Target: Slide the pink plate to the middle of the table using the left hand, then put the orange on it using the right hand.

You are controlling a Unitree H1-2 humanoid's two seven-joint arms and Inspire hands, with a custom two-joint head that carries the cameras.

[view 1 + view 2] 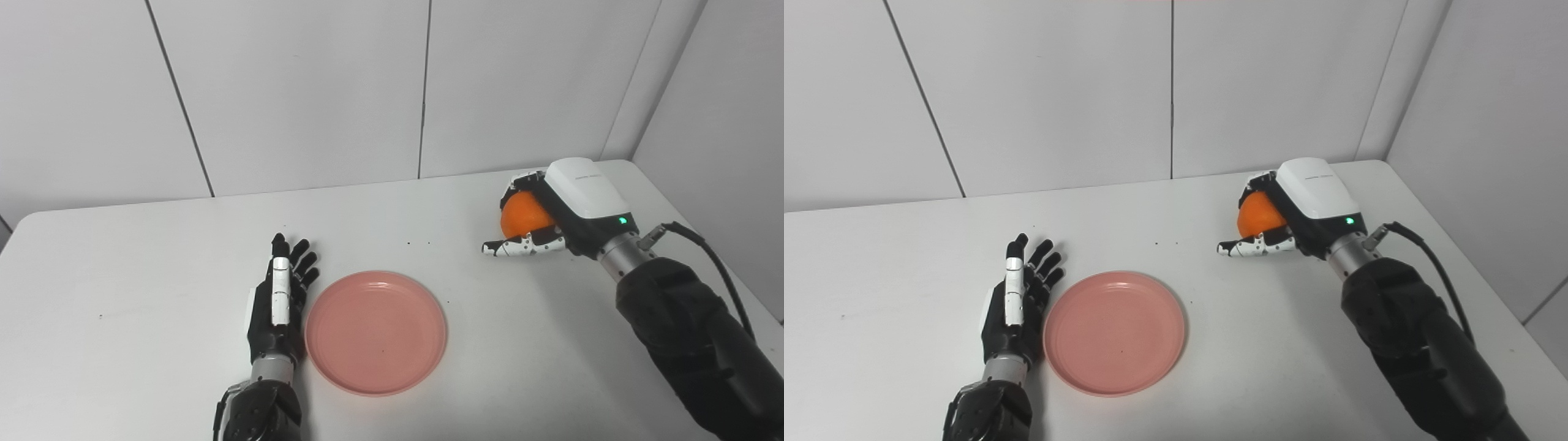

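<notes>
Left hand (278, 300) sits on its edge, fingers spread, right against the plate's (375, 331) left rim; right hand (554, 211) grips the orange (522, 214) well right of it.

Black sleeves, silver wrists; right hand (554, 211) white-backed with green light and black cable.

White matte worktop (122, 257) with rounded corners, pushed into room corner. Few tiny dark specks on surface near centre. Back wall (294, 92) of smooth pale grey-white panels, split by thin dark vertical seams (424, 92); leftmost seam slants in view. Right side wall (723, 110) same plain pale finish, meets back wall at corner behind worktop's far right end. Light even, diffuse, from above; soft faint shadows on worktop, no glare. Small strip of grey floor or lower wall (1549, 331) visible past worktop's right edge, cannot tell which.
</notes>
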